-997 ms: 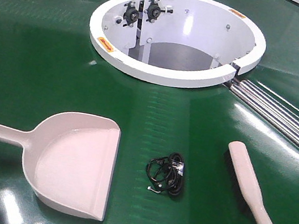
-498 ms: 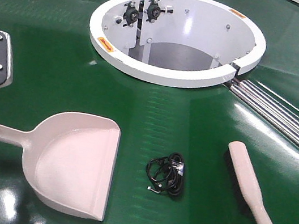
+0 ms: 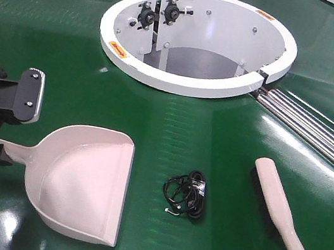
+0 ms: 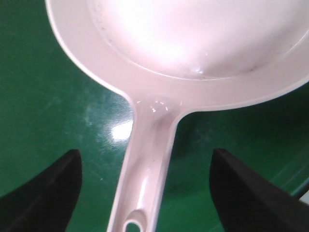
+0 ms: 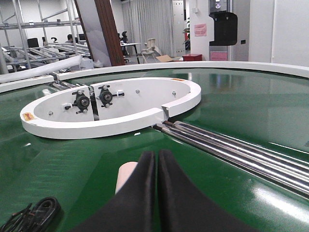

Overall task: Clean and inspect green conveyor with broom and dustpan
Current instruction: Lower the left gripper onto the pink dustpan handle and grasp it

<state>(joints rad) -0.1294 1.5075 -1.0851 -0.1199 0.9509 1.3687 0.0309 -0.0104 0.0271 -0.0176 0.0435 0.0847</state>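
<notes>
Honestly the layout makes sense: the dustpan (image 3: 84,178) lies flat on the green conveyor (image 3: 58,49) with its lip facing a black cable tangle (image 3: 186,194), and the broom (image 3: 280,214) lies on the far side of that tangle, so I'd guess the junk gets swept across into the pan. Each handle points out toward its own arm. The left gripper (image 4: 145,191) hangs low over the dustpan handle with its jaws spread wide, one black finger (image 4: 48,193) on each side and green belt showing in both gaps, so nothing is pinched yet. It looks lined up to close. The right gripper (image 5: 155,193) has its jaws pressed together on nothing, hovering well above the belt and aimed at the white hub (image 5: 111,123), with what looks like the broom's pale tip just beside it.
</notes>
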